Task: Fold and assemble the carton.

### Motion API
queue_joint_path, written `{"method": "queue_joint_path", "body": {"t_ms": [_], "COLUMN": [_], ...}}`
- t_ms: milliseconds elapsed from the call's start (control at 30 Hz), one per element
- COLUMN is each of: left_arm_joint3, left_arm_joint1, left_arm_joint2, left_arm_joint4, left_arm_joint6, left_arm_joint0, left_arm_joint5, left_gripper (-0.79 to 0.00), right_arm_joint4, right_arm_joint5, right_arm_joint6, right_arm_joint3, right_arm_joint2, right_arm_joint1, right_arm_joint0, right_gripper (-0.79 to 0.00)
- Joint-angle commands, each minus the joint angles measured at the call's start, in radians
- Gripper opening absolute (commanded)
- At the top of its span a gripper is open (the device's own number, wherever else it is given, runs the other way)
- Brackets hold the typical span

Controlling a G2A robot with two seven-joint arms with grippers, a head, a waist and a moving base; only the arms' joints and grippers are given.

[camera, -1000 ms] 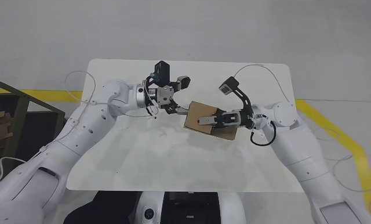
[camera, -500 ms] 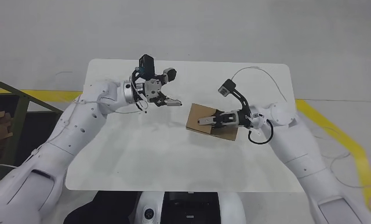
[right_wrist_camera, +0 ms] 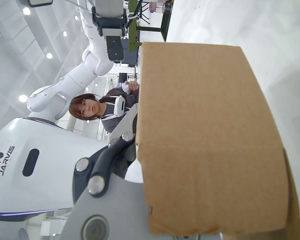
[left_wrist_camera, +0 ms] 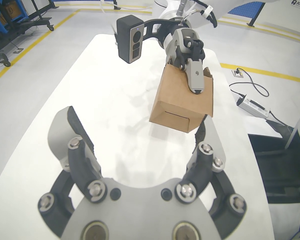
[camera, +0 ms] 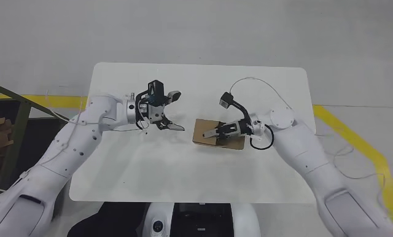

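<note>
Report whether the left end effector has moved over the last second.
Yes. In the top view the left end effector has backed away from the carton, toward the table's left edge.

Carton (left_wrist_camera: 180, 101) reads to me as plain brown cardboard, matt and faintly fibrous, with crisp creases. Worktop (left_wrist_camera: 102, 88) under it is smooth white with a soft sheen. On my left gripper (left_wrist_camera: 137, 117) the fingers (left_wrist_camera: 56, 131) look like satin grey metal, lined with rough black rubbery pads (left_wrist_camera: 78, 124) — bolt heads (left_wrist_camera: 73, 143) glossy.
</note>
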Motion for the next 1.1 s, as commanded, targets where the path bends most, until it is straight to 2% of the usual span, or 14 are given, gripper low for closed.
{"method": "queue_joint_path", "body": {"t_ms": [0, 267, 500, 533, 600, 667, 867, 1067], "left_arm_joint3": [-0.010, -0.050, -0.072, -0.074, -0.082, -0.087, -0.077, -0.057], "left_arm_joint1": [0.013, 0.052, 0.069, 0.071, 0.074, 0.077, 0.076, 0.068], "left_arm_joint2": [-0.005, -0.022, -0.034, -0.036, -0.036, -0.037, -0.033, -0.031], "left_arm_joint4": [0.013, 0.038, 0.042, 0.043, 0.045, 0.050, 0.048, 0.054], "left_arm_joint6": [0.006, 0.013, 0.009, 0.007, 0.003, -0.005, -0.027, -0.057], "left_arm_joint0": [0.016, 0.056, 0.070, 0.071, 0.074, 0.075, 0.073, 0.074], "left_arm_joint5": [0.000, 0.000, 0.000, 0.000, 0.000, 0.000, 0.000, 0.032], "left_gripper": [0.000, 0.000, 0.000, 0.000, 0.000, 0.000, 0.000, 0.000], "right_arm_joint4": [-0.002, 0.013, 0.029, 0.028, 0.026, 0.021, -0.027, -0.035], "right_arm_joint5": [-0.011, -0.010, 0.001, 0.001, 0.001, -0.003, -0.016, -0.022], "right_arm_joint6": [-0.010, -0.053, -0.033, -0.030, -0.025, -0.027, -0.056, -0.051], "right_arm_joint3": [0.042, 0.163, 0.246, 0.256, 0.273, 0.288, 0.313, 0.277], "right_arm_joint2": [-0.029, -0.097, -0.126, -0.130, -0.138, -0.144, -0.156, -0.124], "right_arm_joint1": [-0.018, -0.076, -0.111, -0.116, -0.126, -0.134, -0.150, -0.134], "right_arm_joint0": [0.019, 0.062, 0.086, 0.090, 0.096, 0.102, 0.123, 0.108], "right_gripper": [-0.785, -0.785, -0.782, -0.671, -0.397, 0.000, 0.000, 0.000]}}
